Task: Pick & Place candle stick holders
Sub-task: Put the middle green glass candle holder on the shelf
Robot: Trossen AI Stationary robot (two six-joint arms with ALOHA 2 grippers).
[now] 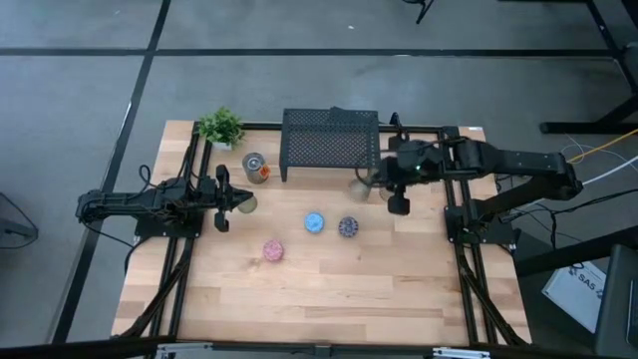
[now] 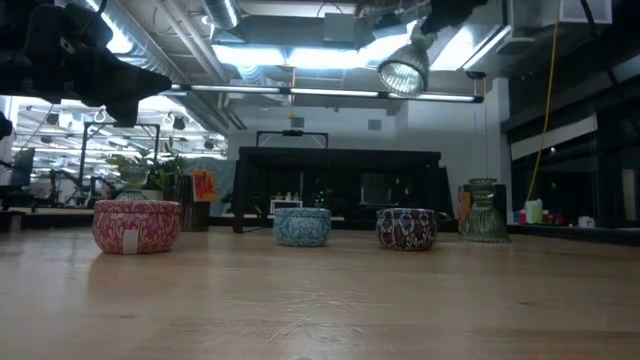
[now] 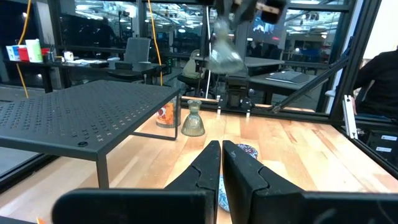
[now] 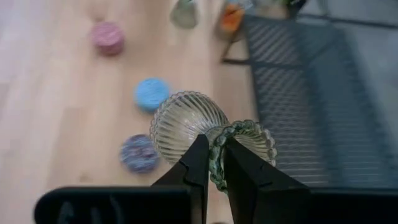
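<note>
My right gripper [image 4: 214, 148] is shut on a clear ribbed glass candle stick holder [image 4: 186, 127] and holds it high above the table's right half, near the black mesh stand [image 1: 330, 143]. The low view shows this holder [image 2: 404, 70] up in the air. On the table stand a pink holder [image 1: 272, 251], a blue one [image 1: 315, 222], a purple one [image 1: 348, 226], a silver-and-orange one [image 1: 256, 168] and another glass one [image 2: 484, 212]. My left gripper [image 1: 231, 199] waits shut at the table's left, with a further glass holder [image 1: 246, 203] beside it. My right gripper pinches the glass holder's scalloped rim [image 4: 219, 163] between its two fingers. One finger seems to be inside the opening and one outside. The fingers slant down from the table's right side. The holder is lifted clear and tilted, its ribbed bulb [image 4: 180, 121] away from the fingers.
A small green potted plant [image 1: 220, 127] stands at the far left corner, beside the mesh stand. The wood in front of the three coloured holders, toward the near edge [image 1: 329, 309], is bare.
</note>
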